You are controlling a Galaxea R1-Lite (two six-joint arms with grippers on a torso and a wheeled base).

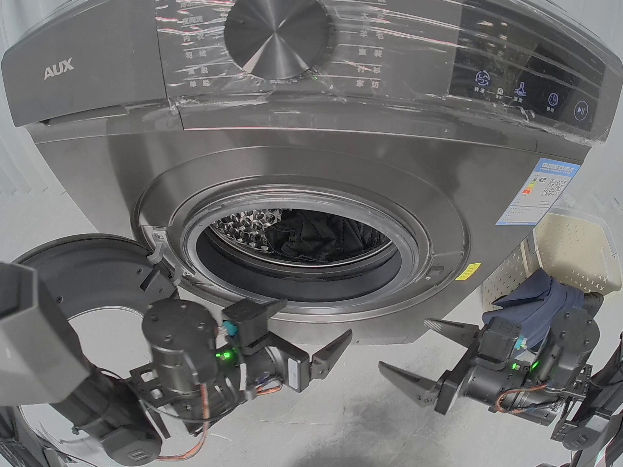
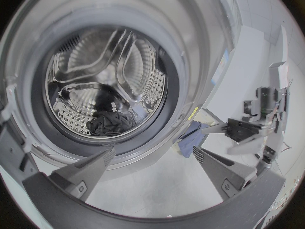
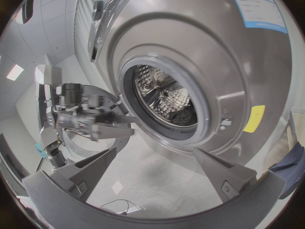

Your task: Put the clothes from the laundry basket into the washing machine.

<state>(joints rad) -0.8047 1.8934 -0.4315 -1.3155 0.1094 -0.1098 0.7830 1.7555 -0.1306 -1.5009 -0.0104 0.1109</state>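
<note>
The washing machine (image 1: 389, 163) stands with its round door (image 1: 84, 267) swung open to the robot's left. A black garment (image 1: 318, 235) lies crumpled at the bottom of the drum. To the right, beside the machine, sits the pale laundry basket (image 1: 577, 248), with what looks like a dark blue garment (image 1: 538, 299) draped over its near rim. Both arms hang low in front of the opening. The left gripper (image 1: 318, 319) and the right gripper (image 1: 402, 343) each have their fingers spread wide, holding nothing, above the floor (image 1: 363, 423).
</note>
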